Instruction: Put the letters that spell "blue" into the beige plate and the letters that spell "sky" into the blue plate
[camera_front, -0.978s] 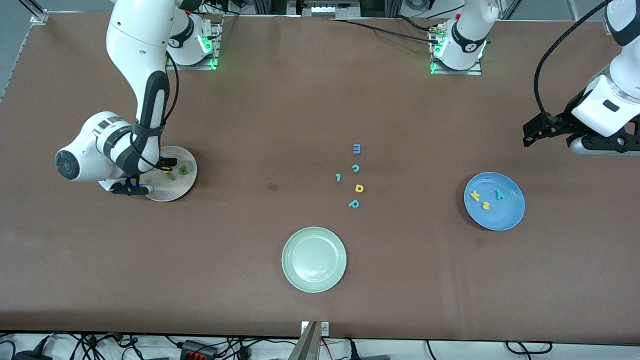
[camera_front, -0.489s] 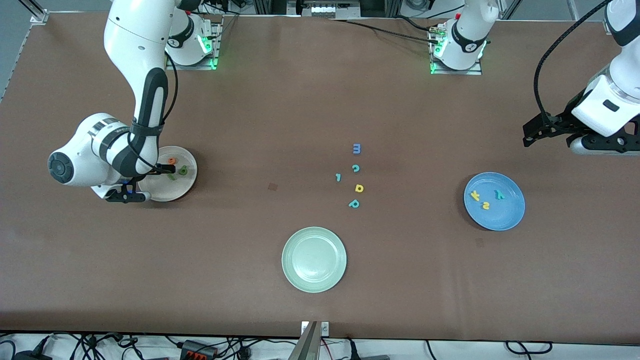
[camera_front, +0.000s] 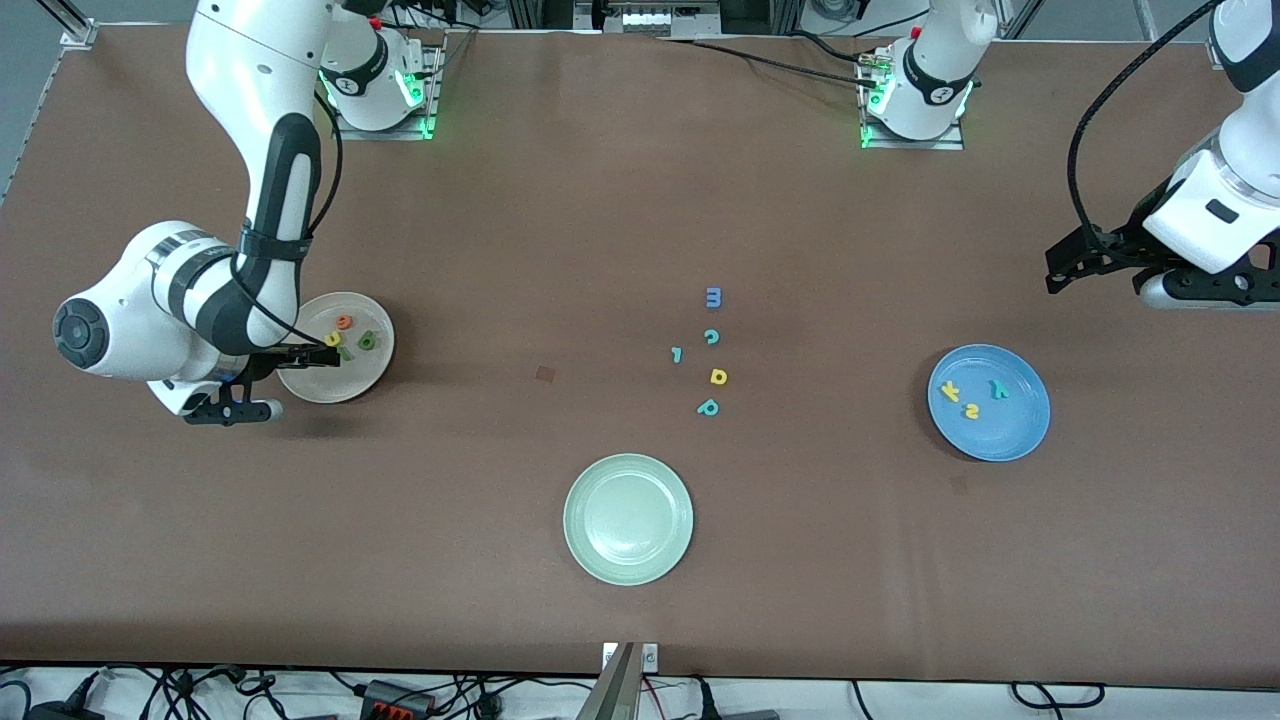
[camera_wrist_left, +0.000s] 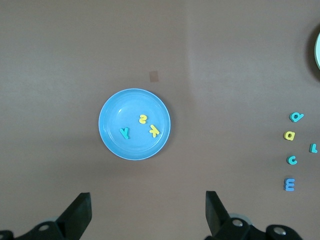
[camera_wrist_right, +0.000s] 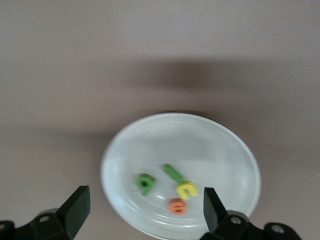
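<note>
Round pinkish-beige plate (camera_front: 358, 375) toward the right arm's end of the brown desk (camera_front: 520, 220). It holds four small foam letters: dark green b (camera_front: 367, 341), green bar-like l (camera_front: 345, 353), yellow u (camera_front: 332, 339) and orange e (camera_front: 344, 322); the u touches the l, and the e lies at about 12 o'clock from it.

Right claw (camera_front: 255, 385), fingers spread wide and empty, hangs over the plate's edge at about 9 o'clock; the right wrist view shows both fingers (camera_wrist_right: 76, 206) apart above the plate (camera_wrist_right: 210, 145).

Round medium-blue plate (camera_front: 1015, 435) toward the left arm's end of the desk. It holds yellow foam k (camera_front: 950, 391), yellow foam s (camera_front: 972, 411) and teal foam y (camera_front: 998, 389).

Left claw (camera_wrist_left: 146, 212), fingers wide and empty, waits in the air over the bare desk beside the blue plate.

Loose letters lie mid-desk between the plates: blue m (camera_front: 713, 297), teal c (camera_front: 711, 337), teal l (camera_front: 677, 354), yellow rounded d-like letter (camera_front: 718, 376), teal p (camera_front: 708, 407). A round pale green plate (camera_front: 628, 519) lies nearer the front camera than these.
</note>
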